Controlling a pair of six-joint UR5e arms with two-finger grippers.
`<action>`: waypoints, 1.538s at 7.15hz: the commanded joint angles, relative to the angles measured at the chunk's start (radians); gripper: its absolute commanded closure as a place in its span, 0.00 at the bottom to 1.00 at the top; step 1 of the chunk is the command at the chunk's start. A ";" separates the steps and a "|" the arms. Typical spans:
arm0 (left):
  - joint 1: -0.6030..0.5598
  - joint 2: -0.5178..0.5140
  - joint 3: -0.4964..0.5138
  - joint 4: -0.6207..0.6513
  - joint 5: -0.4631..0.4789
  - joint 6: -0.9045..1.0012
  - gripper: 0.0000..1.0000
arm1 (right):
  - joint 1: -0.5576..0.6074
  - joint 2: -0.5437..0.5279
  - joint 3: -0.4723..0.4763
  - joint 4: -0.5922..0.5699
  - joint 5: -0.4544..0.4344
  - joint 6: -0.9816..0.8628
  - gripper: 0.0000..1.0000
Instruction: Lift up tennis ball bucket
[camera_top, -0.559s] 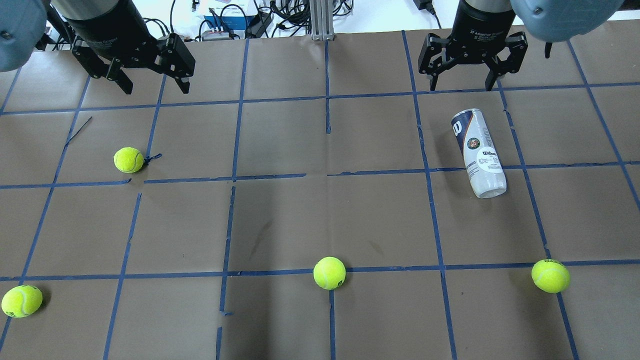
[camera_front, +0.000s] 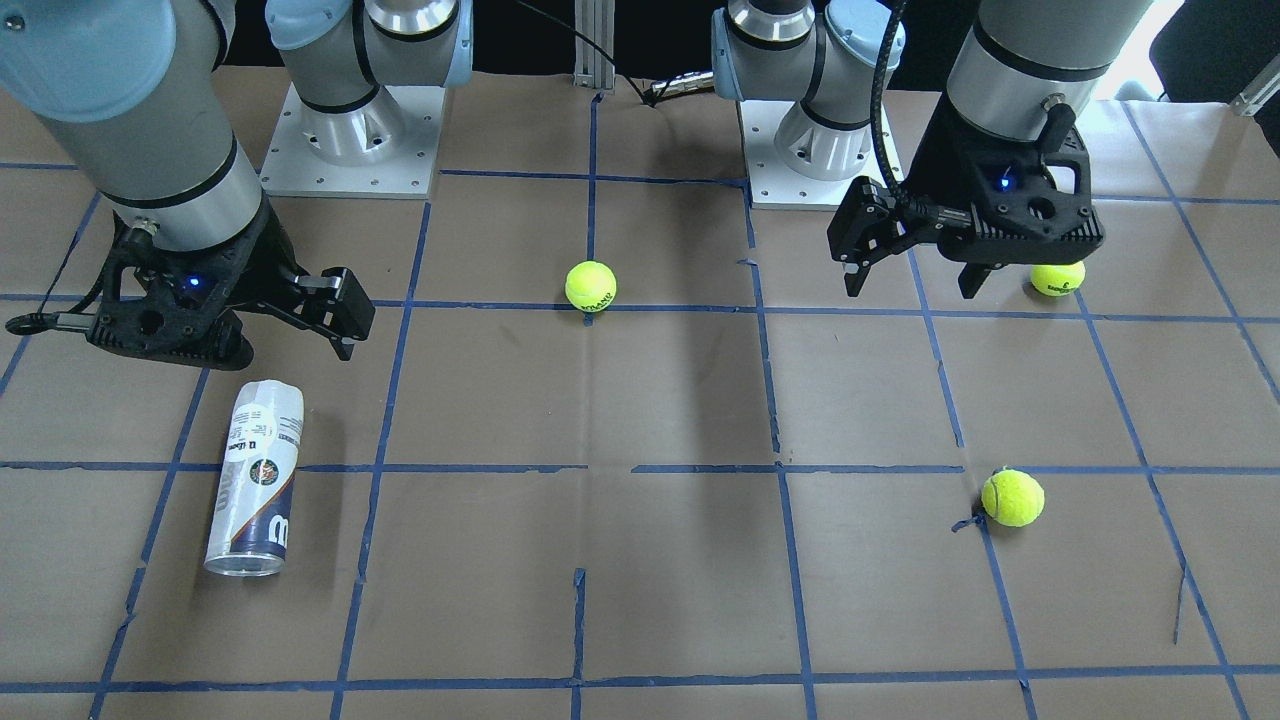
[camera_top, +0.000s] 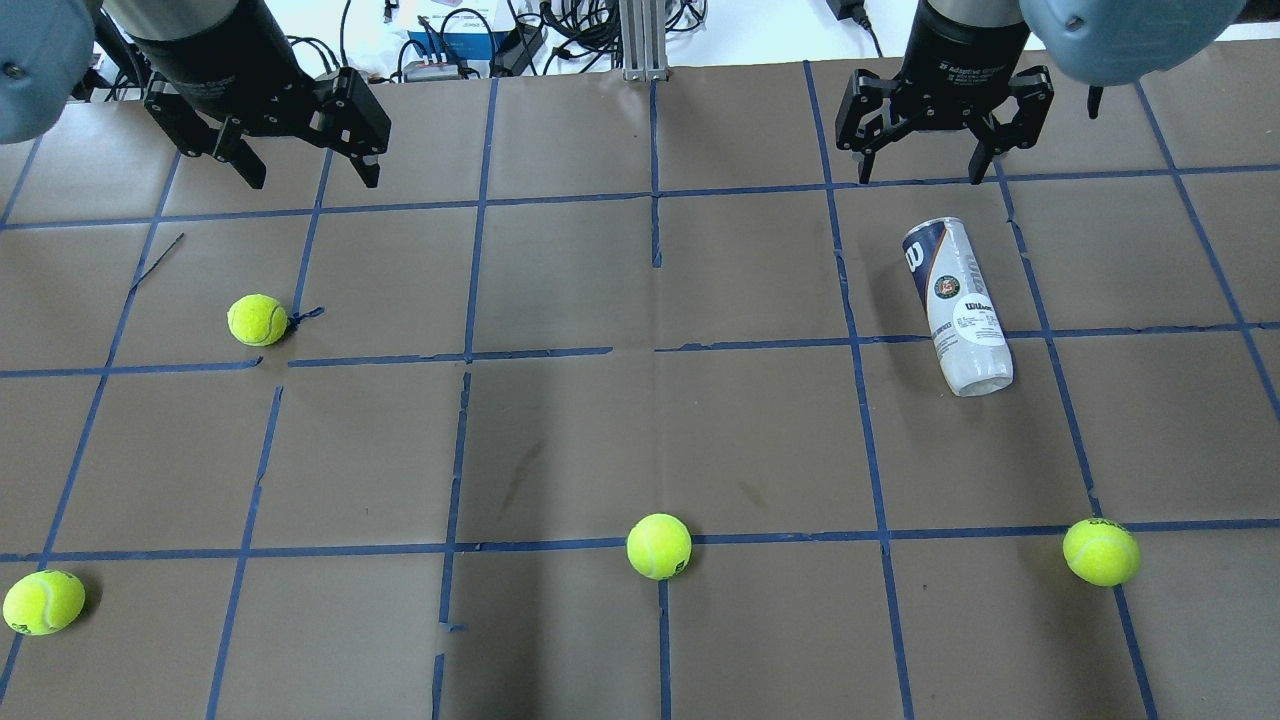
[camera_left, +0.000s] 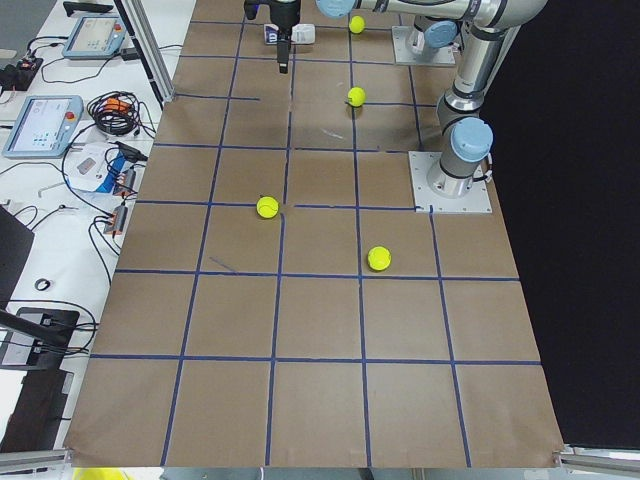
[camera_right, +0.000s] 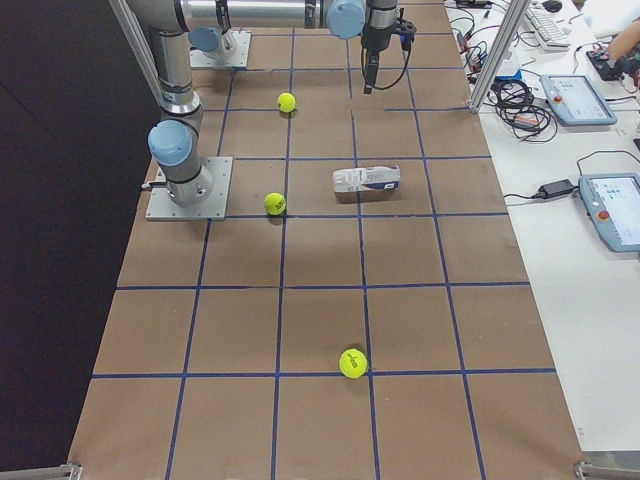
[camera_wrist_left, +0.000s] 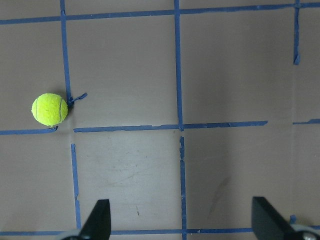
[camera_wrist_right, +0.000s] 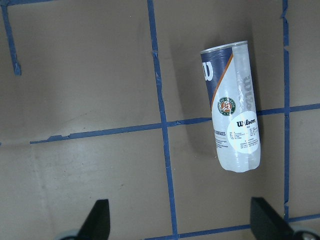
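In the overhead view, the tennis-ball can lay on its side in the upper right of the brown paper table, slightly slanted across a blue tape line, navy end toward the top of the frame. The right gripper hung near that end without touching it, its jaws spread wide and empty. At upper left the left gripper was likewise spread apart with nothing in it. Four tennis balls were scattered over the left and lower parts of the frame.

In the front-facing view, the can lay at lower left, its silvery rim toward the bottom edge. The right gripper sat above it in the frame and clear of it. The left gripper was at upper right, with a ball partly hidden behind it.

In the left-side view, the can showed small at the top edge, partly behind a dark gripper.

In the right-side view, it lay on its side just above centre, near one ball.

In the left wrist view, two dark fingertips stood far apart at the bottom edge, with a ball at left.

In the right wrist view, the can lay right of centre across a tape line. The fingertips were spread wide at the bottom corners, with only paper between them.
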 joint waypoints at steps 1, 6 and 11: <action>0.001 0.000 0.000 0.001 0.001 0.000 0.00 | -0.068 0.020 0.031 -0.045 0.005 -0.146 0.00; 0.000 0.000 0.002 0.001 0.001 0.000 0.00 | -0.202 0.183 0.201 -0.411 0.008 -0.409 0.00; -0.002 0.000 0.002 -0.001 0.001 0.000 0.00 | -0.207 0.259 0.267 -0.445 0.042 -0.461 0.00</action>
